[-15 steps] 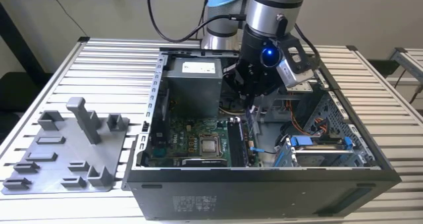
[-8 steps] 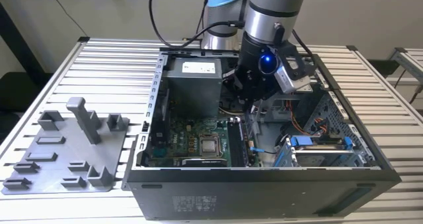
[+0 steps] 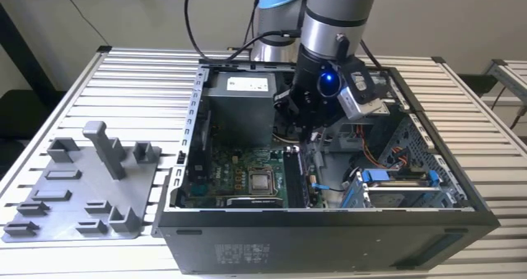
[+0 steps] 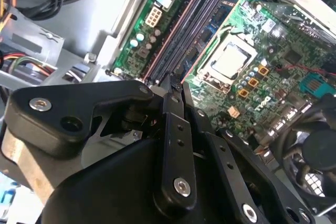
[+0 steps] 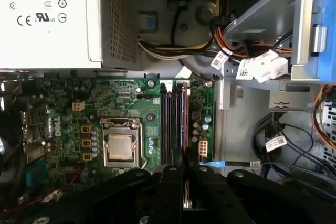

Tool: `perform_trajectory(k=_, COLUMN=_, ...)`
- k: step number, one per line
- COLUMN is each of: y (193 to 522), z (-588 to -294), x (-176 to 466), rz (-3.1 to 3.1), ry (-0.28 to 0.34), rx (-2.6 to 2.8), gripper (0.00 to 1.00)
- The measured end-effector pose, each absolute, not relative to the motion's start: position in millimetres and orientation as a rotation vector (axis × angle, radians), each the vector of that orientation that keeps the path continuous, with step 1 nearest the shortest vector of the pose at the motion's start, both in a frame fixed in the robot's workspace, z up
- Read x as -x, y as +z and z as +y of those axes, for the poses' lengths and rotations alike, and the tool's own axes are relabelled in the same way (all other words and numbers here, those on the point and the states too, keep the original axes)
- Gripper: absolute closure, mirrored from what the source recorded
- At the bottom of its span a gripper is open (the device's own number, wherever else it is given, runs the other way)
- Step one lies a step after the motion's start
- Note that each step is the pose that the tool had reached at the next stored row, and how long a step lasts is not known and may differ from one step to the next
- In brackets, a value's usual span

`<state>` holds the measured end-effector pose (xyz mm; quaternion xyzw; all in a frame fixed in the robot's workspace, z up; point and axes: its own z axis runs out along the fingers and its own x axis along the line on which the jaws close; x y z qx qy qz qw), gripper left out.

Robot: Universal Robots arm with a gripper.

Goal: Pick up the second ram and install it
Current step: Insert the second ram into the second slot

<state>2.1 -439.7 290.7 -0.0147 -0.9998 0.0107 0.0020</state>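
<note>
Black metal fingers [image 5: 176, 192] of the pincer [image 4: 173, 90] stand close together, pinched narrow on a thin dark strip, the second ram [image 5: 185, 156], which runs edge-on between them down toward the long black slots [image 5: 173, 124] on the green board [image 5: 79, 103]; in the second wrist view the tips hang just above the near end of those slots, and whether the strip already touches a slot cannot be told. Beside the slots sits the square silver processor [image 5: 119, 147] in its frame, with a pale power box [image 5: 50, 19] and bundled cables [image 5: 173, 51] beyond it. In the exterior view the grey arm [image 3: 334, 20] reaches down into the open computer case [image 3: 329, 236], whose blue drive clips [image 3: 395, 177] lie toward the exterior view's right. That case rests on a table [image 3: 74, 94] of white ribbed slats, and near it, on the exterior view's left, lies a grey plastic holder tray [image 3: 82, 199] with upright posts. Behind the table rises a plain pale wall [image 3: 140, 13], with dark cables hanging along it.
</note>
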Motion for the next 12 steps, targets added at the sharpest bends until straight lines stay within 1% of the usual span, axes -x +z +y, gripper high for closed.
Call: perform_trajectory(k=12, y=270.1, z=-443.8, x=2.1, rz=-3.137, ry=0.033, rx=0.046, gripper=0.86)
